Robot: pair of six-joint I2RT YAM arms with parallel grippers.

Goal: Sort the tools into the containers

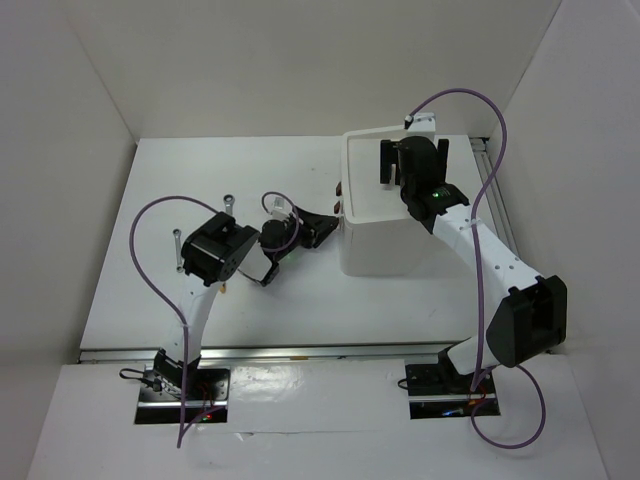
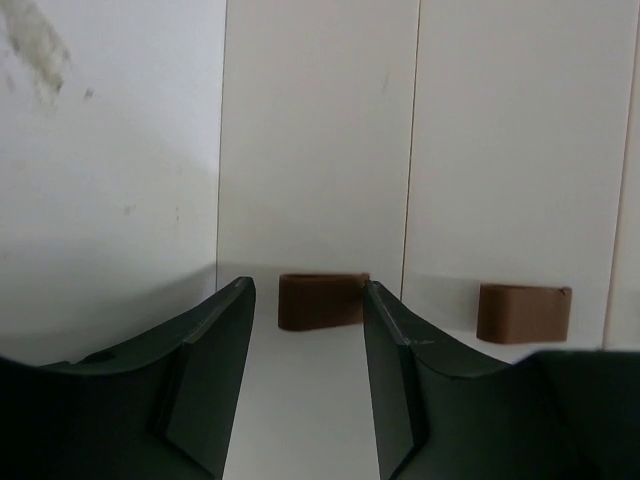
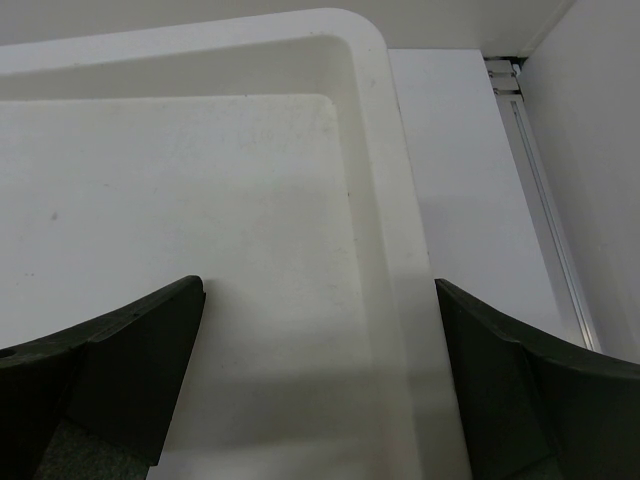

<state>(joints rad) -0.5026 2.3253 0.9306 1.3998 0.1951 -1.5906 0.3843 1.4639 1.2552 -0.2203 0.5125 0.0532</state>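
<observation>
**toolguy:** Starting with the containers: white box unit (image 1: 385, 250) parked right of centre on the table (image 1: 120, 300), shallow top tray (image 1: 365, 190) facing up. Seeing any tools?

**yam_fan:** Only managing to spot two. One silver wrench (image 1: 228, 205) lying out on the table left of the box, second wrench (image 1: 179, 252) further left, by the left arm's elbow. Both well apart from the box. Can't make out the rest, either hidden behind the left arm or just too small.

**toolguy:** And the grippers?

**yam_fan:** Left gripper (image 1: 325, 233) pushed right up to the box's left face. From its wrist cam: staring straight at white drawer fronts (image 2: 320, 150), fingers (image 2: 215, 380) partly spread, one dark knob (image 2: 322, 301) lined up in the gap, another knob (image 2: 523, 313) off to the side. Nothing gripped. Can't tell whether touching that knob or just short of it.

Right gripper (image 1: 414, 160) hovering over the top tray near its far right corner, spread wide, holding nothing. Just white tray floor and rim (image 3: 375, 150) underneath.

**toolguy:** Anything else?

**yam_fan:** Purple cable (image 1: 140, 240) looping off each arm.
</observation>
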